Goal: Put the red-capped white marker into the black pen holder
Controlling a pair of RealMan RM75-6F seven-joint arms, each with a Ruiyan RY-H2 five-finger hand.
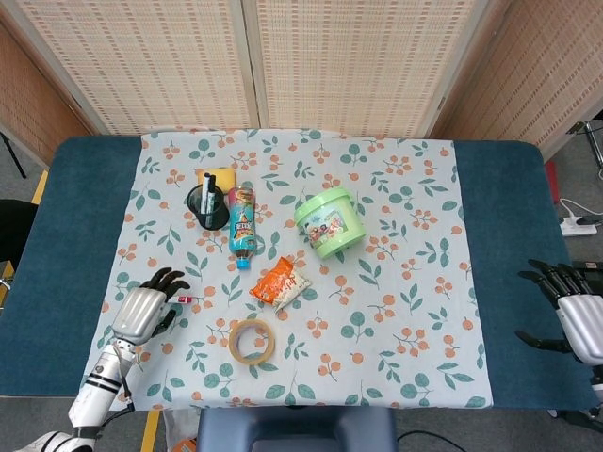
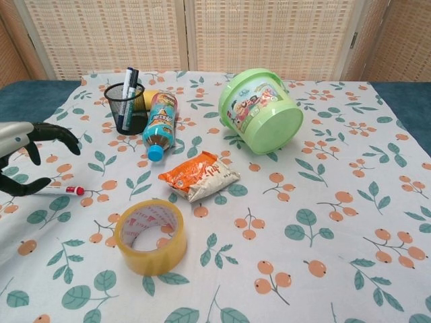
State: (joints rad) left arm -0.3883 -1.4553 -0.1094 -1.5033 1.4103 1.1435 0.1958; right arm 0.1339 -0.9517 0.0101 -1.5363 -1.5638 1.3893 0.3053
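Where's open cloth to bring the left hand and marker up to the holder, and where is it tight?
Free: the cloth's left strip from the left hand over the marker up to the holder. Also the broad cloth right of the bucket toward the right hand. Crowded: bottle beside the holder, snack bag and tape below it.
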